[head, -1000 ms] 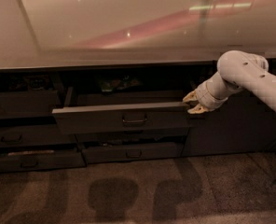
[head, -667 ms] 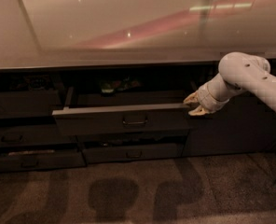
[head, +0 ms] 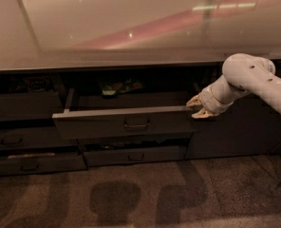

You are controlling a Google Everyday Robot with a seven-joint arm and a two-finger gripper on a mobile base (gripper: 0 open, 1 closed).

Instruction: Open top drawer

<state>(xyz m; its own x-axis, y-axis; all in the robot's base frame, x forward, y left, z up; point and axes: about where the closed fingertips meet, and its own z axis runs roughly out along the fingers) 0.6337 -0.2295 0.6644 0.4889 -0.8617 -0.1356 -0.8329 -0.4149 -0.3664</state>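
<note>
Camera view: looks down at a long cabinet front from in front and above.
Desk [head: 131,23]: pale, glossy top running the whole width, with a pinkish streak of reflected light across it.
Floor [head: 235,194]: dark carpet below the cabinet, carrying soft rounded shadows.
Cabinet panel [head: 240,132]: plain dark door to the right of the drawers, partly behind the arm.
Top drawer [head: 98,125]: dark grey front in the middle of the cabinet, just under the desk edge. It stands pulled partway out (its left side wall shows), and the opening behind it is dark.
Arm [head: 254,77]: white, rounded, coming in from the right edge and bending down towards the drawer.
Left drawers [head: 17,106]: a stack of slimmer dark fronts beside the top drawer.
Lower drawer [head: 135,156]: narrower front directly under the top drawer, with its own small handle.
Claw [head: 197,107]: pale tan, at the right end of the top drawer's front, level with its upper edge; whether it is wide or closed, I cannot tell.
Handle [head: 136,124]: small loop centred on the top drawer's front, well apart from the claw.
Contents [head: 119,87]: small greenish items at the back of the drawer opening, too dim to identify.
</note>
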